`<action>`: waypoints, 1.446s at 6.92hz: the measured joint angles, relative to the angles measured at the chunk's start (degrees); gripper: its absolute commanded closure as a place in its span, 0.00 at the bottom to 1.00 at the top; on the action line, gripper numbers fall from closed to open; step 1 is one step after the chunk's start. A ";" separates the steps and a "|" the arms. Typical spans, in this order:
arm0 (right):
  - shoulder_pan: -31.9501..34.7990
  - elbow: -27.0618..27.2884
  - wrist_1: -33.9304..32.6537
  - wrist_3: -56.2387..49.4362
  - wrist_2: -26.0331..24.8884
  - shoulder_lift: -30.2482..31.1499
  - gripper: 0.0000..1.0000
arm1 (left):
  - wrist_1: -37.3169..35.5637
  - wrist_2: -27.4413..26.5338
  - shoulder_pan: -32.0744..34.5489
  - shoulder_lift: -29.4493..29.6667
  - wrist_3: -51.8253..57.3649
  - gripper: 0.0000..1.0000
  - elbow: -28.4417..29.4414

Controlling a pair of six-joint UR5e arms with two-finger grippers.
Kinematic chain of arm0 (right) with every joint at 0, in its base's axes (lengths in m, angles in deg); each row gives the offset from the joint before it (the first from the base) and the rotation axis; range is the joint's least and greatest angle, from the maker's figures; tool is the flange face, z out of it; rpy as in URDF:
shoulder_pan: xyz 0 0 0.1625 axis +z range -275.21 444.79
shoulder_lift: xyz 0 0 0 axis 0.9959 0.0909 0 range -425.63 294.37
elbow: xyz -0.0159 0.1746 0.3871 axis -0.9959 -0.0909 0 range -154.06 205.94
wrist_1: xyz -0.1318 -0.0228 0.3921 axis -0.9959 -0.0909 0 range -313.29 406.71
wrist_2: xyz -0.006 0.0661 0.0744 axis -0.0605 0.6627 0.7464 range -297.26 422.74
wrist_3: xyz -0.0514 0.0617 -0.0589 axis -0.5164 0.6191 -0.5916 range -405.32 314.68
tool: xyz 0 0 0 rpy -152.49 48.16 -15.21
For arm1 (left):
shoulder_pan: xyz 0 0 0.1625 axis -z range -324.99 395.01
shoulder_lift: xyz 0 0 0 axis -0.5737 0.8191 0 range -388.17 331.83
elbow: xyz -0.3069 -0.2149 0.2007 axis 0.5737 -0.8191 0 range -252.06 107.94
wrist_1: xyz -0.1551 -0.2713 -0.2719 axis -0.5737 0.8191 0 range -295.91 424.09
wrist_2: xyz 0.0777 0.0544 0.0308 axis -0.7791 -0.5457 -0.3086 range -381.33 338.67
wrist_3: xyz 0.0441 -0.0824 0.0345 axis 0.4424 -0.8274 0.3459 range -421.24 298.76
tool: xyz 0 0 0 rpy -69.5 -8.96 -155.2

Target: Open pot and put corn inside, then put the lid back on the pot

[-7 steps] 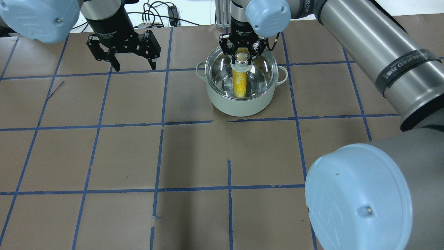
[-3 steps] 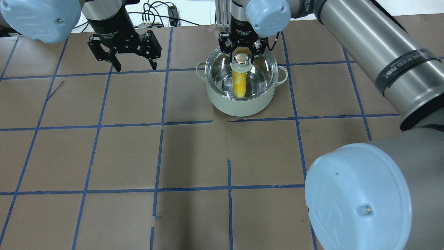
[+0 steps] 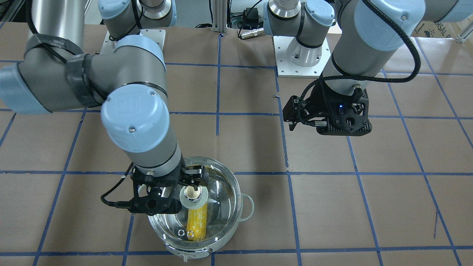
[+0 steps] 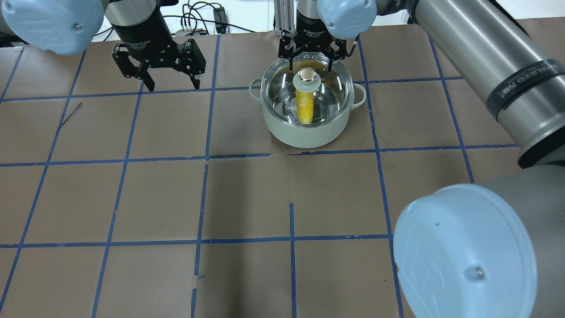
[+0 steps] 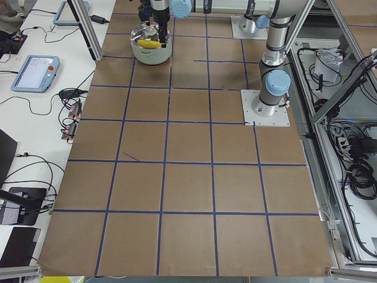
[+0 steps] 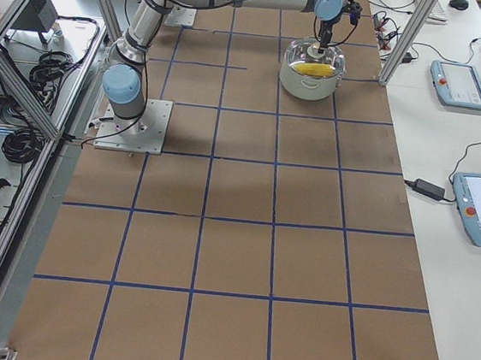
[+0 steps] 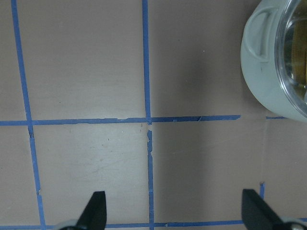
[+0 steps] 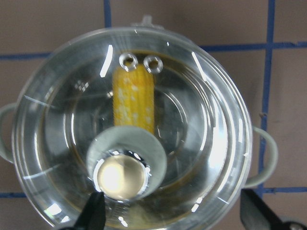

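The pot (image 4: pixel 304 132), steel inside with a pale mint shell, stands on the far middle of the table. The yellow corn (image 4: pixel 304 108) lies inside it. The glass lid (image 4: pixel 331 88) sits on the pot, with its knob (image 4: pixel 307 77) free. My right gripper (image 4: pixel 311 62) is open and empty just above and behind the knob. The right wrist view looks straight down on the lid (image 8: pixel 201 120), corn (image 8: pixel 134 100) and knob (image 8: pixel 120 175). My left gripper (image 4: pixel 170 81) is open and empty, hovering left of the pot. The pot's edge shows in the left wrist view (image 7: pixel 268 72).
The table is brown paper with a blue tape grid (image 4: pixel 205 157). Cables and a metal post (image 4: pixel 282 17) lie past the table's far edge behind the pot. Tablets and cables (image 5: pixel 35 68) lie on the side bench beyond that edge.
My right gripper has opened off the lid knob and lifted away toward the far edge. The lid stays on the pot. The left arm has not moved.
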 measured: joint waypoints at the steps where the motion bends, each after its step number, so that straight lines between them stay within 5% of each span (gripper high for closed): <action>1: -2.53 3.12 4.12 -5.21 -0.19 4.26 0.02 | 0.00 0.00 0.00 0.00 -0.04 0.00 -0.04; 5: -9.41 20.55 5.35 -13.65 -0.52 22.22 0.00 | -0.06 -0.07 0.00 0.03 -0.07 0.00 -0.08; 10: -9.63 20.27 5.59 -14.39 -1.31 24.35 0.00 | -0.37 -0.41 0.03 0.10 -0.01 0.00 -0.05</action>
